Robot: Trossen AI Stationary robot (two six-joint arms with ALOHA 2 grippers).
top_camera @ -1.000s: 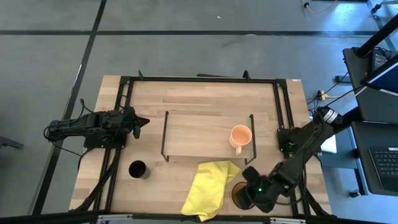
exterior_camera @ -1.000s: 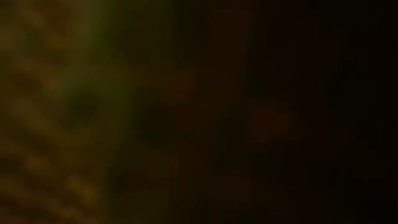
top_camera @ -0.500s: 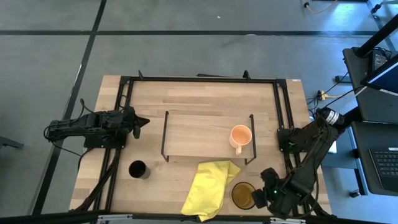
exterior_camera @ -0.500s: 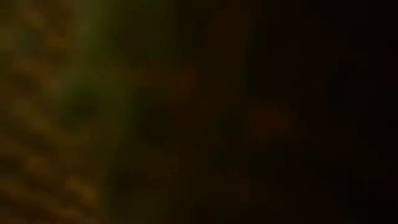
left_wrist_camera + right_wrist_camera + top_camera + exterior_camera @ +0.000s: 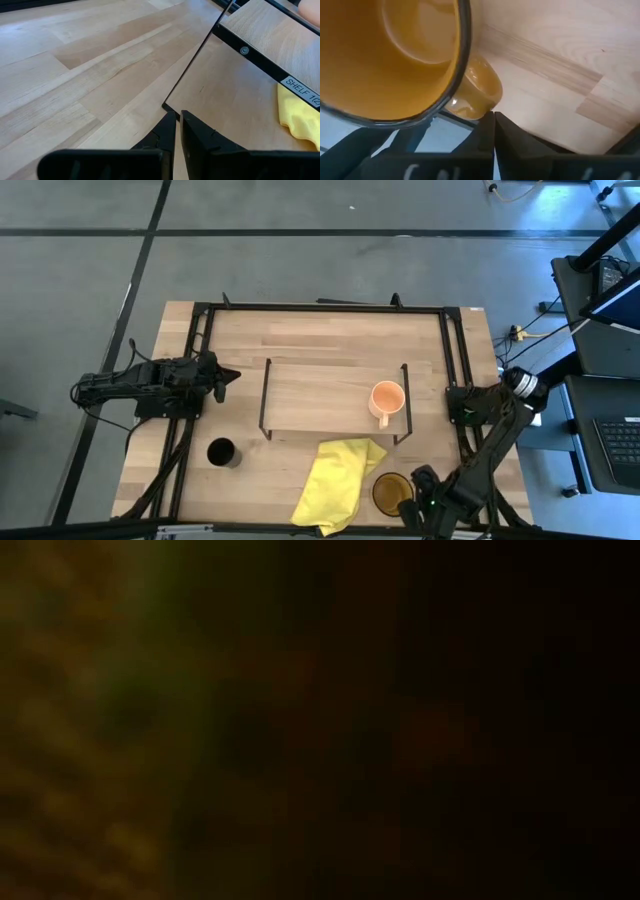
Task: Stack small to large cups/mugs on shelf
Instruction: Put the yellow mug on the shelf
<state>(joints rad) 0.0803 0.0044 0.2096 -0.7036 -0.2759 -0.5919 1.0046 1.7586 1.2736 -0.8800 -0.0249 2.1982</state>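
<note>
The amber mug (image 5: 391, 493) stands upright on the tabletop near its front edge, right of the yellow cloth (image 5: 335, 480). My right gripper (image 5: 420, 502) is shut and points steeply down just right of the mug. In the right wrist view its fingertips (image 5: 490, 120) are at the mug's handle (image 5: 481, 92). The peach-orange mug (image 5: 386, 400) stands on the right end of the shelf (image 5: 320, 395). The black cup (image 5: 221, 452) stands on the tabletop in front of the shelf's left end. My left gripper (image 5: 228, 375) waits shut at the table's left, above the wood. My right gripper comes from above with its shut fingertips right beside the outer curve of the amber mug's handle (image 5: 487, 102). I cannot tell whether they touch it. The mug stands on its base on the table.
Black metal rails (image 5: 455, 360) run along the table's sides and far edge. The shelf's thin black end frame (image 5: 245, 50) shows close in front of my left gripper. The low view is dark and shows nothing.
My right gripper has moved off the amber mug toward the table's right and near edges, then sunk beside the mug and tipped to point more steeply down. The mug, partly covered before, now shows whole and has stayed in place.
</note>
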